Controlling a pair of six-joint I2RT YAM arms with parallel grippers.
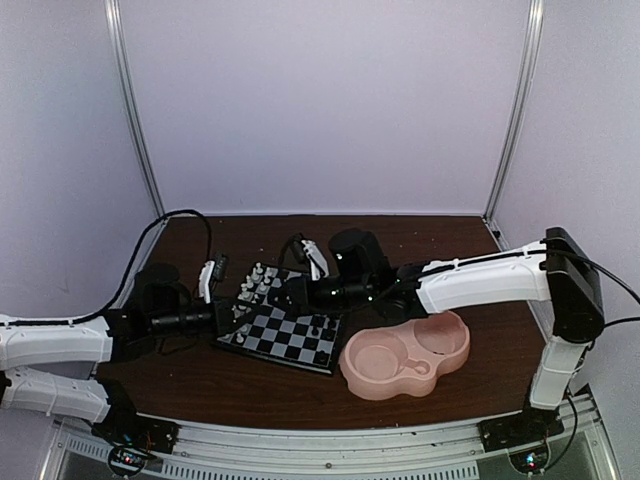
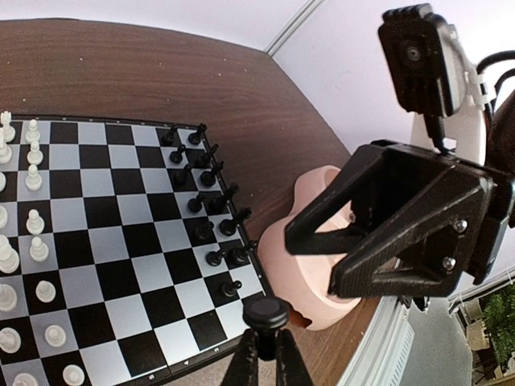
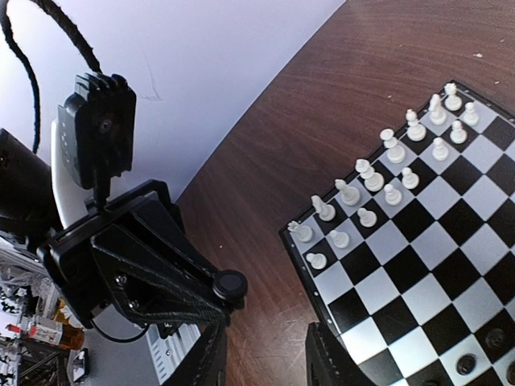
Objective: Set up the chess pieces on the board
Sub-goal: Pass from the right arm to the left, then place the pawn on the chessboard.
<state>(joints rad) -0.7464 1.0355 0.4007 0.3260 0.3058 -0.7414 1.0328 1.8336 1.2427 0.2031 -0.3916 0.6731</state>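
Note:
The board [image 1: 290, 340] lies mid-table. White chess pieces [image 1: 255, 280] line its far-left side and black pieces [image 2: 209, 201] its opposite side. In the left wrist view my left gripper [image 2: 265, 347] is shut on a black chess piece [image 2: 265, 312], round base towards the camera, just off the board [image 2: 121, 241] near its corner. In the top view the left gripper [image 1: 228, 310] is at the board's left edge. My right gripper [image 3: 269, 354] is open and empty over bare table beside the board's [image 3: 434, 265] white-piece [image 3: 378, 181] corner, facing the left gripper's held piece [image 3: 231, 285].
A pink double-bowl dish [image 1: 400, 385] sits right of the board, close to its black side, and also shows in the left wrist view [image 2: 306, 241]. A black cable [image 1: 190, 215] loops at the back left. The two grippers are close together over the board's left part.

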